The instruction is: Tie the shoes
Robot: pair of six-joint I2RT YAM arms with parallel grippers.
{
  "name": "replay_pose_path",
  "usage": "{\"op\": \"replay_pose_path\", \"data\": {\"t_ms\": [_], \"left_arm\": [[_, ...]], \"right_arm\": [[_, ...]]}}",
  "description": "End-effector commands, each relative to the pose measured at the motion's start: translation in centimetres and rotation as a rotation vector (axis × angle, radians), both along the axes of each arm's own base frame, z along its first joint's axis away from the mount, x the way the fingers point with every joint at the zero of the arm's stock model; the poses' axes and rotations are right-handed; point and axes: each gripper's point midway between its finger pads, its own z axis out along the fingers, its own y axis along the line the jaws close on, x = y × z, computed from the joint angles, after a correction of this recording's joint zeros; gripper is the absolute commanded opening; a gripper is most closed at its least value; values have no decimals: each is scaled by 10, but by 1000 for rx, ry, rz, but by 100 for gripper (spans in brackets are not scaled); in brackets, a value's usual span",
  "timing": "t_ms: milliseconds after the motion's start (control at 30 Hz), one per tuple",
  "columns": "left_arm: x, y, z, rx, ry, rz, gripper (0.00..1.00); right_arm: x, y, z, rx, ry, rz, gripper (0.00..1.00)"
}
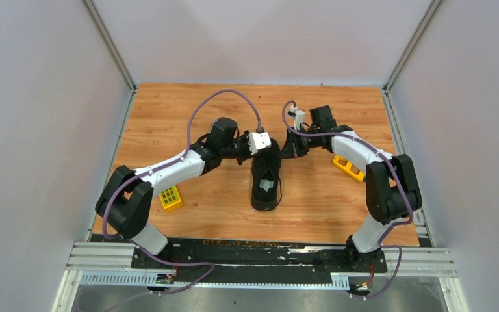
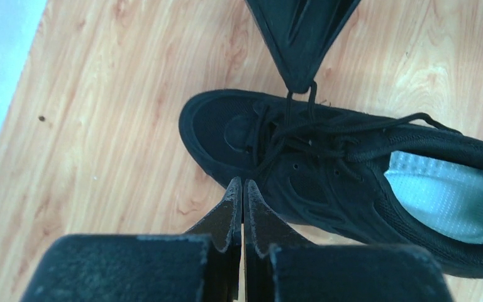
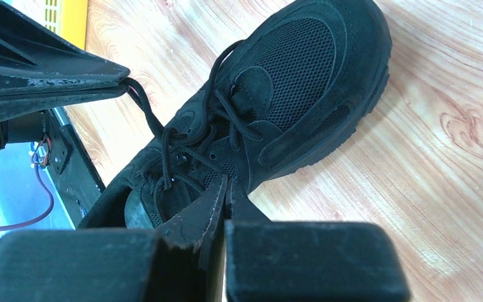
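The all-black sneaker [image 1: 266,177] lies in the middle of the table, toe away from the arms, its pale insole [image 2: 453,195] showing. My left gripper [image 1: 255,156] is at the shoe's left side near the toe, fingers [image 2: 243,189] pressed shut. In the right wrist view a thin black lace [image 3: 144,104] runs taut from its tip [image 3: 124,77] to the shoe [image 3: 277,94]. My right gripper [image 1: 286,152] is at the shoe's right side, also shut [image 3: 226,189]. The left wrist view shows its tip [image 2: 299,85] pinching lace strands [image 2: 289,110] that rise from the eyelets.
A yellow gridded block [image 1: 171,198] lies on the wood table [image 1: 188,117] near the left arm. An orange-yellow block [image 1: 349,168] lies beside the right arm. Grey walls enclose the table on three sides. A black base rail [image 1: 260,250] runs along the near edge.
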Motion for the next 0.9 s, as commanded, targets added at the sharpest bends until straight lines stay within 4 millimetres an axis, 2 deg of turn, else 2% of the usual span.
{"op": "replay_pose_path", "data": {"t_ms": [0, 333, 533, 667, 700, 867], "left_arm": [[-9, 7, 14, -56, 41, 18, 0], [-19, 16, 7, -81, 92, 22, 0], [-22, 23, 5, -85, 104, 33, 0], [-25, 23, 2, -95, 117, 33, 0], [-25, 22, 3, -100, 121, 34, 0], [-24, 12, 7, -136, 135, 2, 0]], "right_arm": [[10, -5, 20, -13, -54, -37, 0], [36, -27, 22, -71, -87, -131, 0], [50, -16, 38, -73, -172, -56, 0], [61, -12, 40, -84, -196, -26, 0], [57, -9, 38, -67, -171, 6, 1], [22, -7, 19, 74, 162, 11, 21]]}}
